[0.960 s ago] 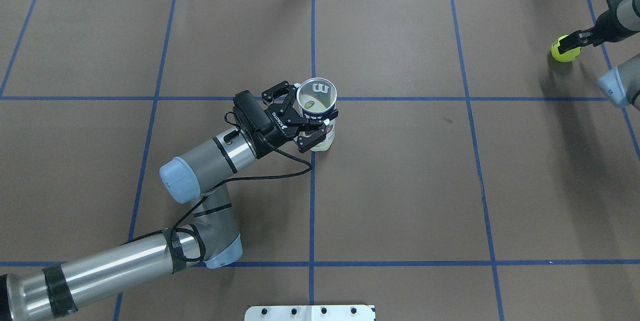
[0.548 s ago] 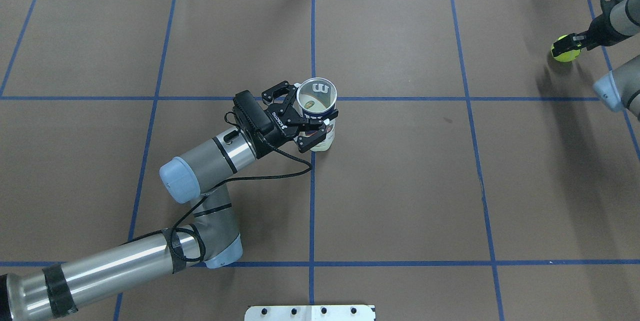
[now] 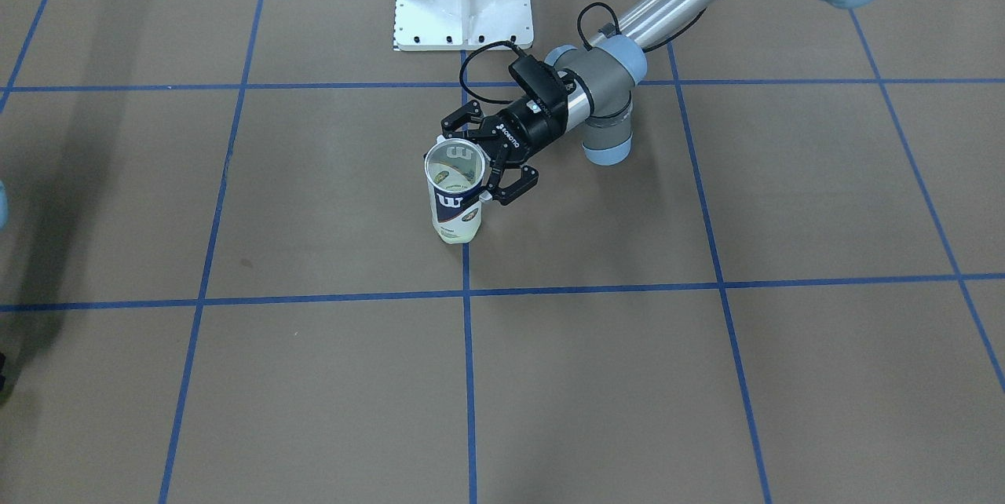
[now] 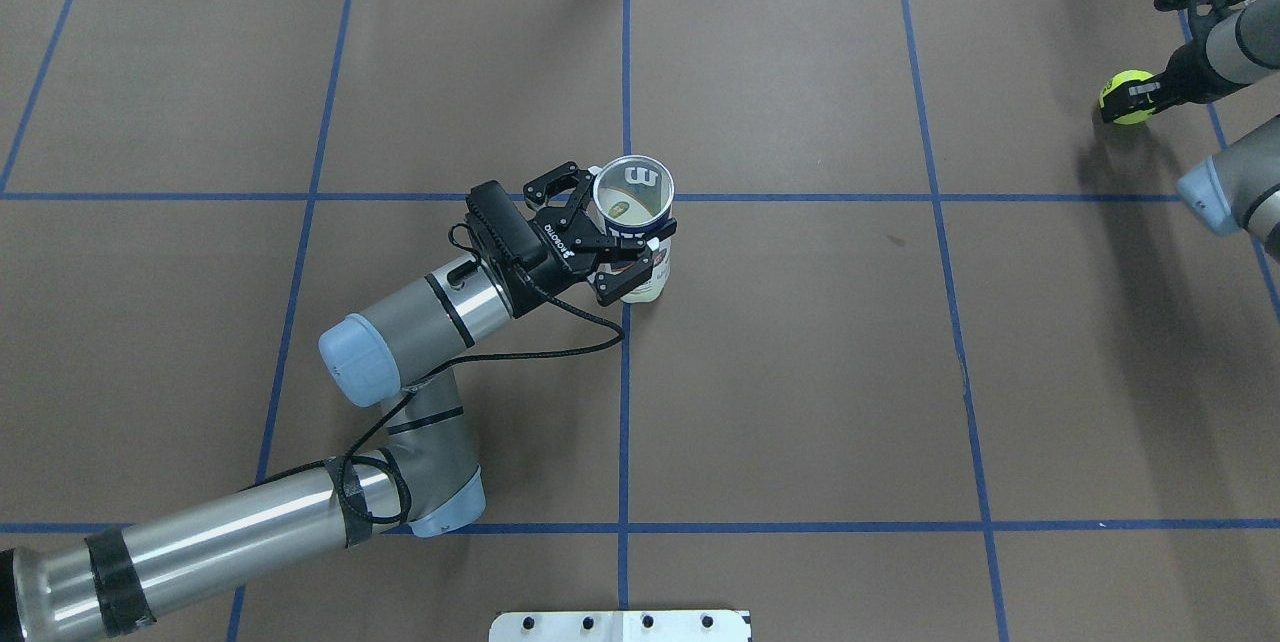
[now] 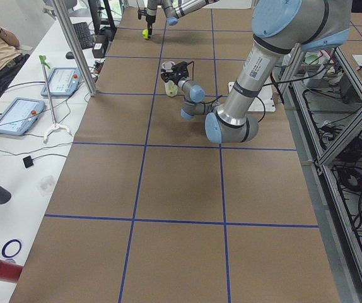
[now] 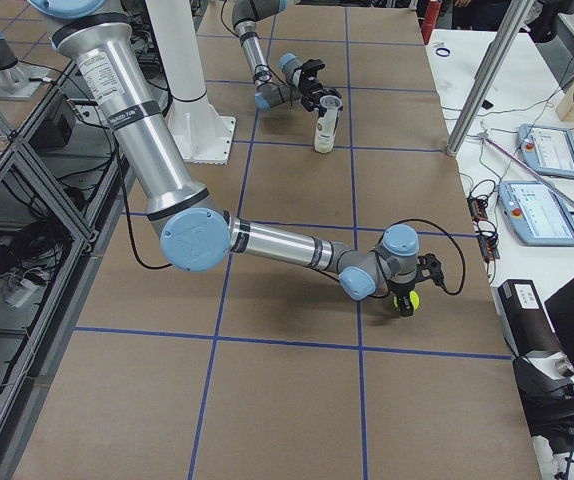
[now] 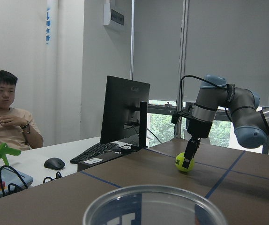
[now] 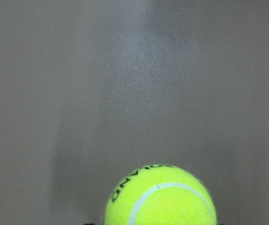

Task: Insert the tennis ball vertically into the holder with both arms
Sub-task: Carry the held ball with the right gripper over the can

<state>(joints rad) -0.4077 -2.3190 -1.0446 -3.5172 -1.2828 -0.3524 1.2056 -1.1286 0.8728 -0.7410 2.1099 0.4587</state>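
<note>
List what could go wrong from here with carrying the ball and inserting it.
1. The tennis ball is not yet pinched in the right gripper, still closing around it at the far right of the table; over the long carry to the middle it could slip.
2. The mouth of the holder looks barely wider than the ball, so slight misalignment may catch the rim.
3. The left gripper clasps the upright holder from its side; a downward push could tilt it.

Fuzzy felt tennis ball (image 8: 160, 197), clear glossy plastic holder (image 3: 455, 210) — matt brown paper table (image 4: 800, 372).
</note>
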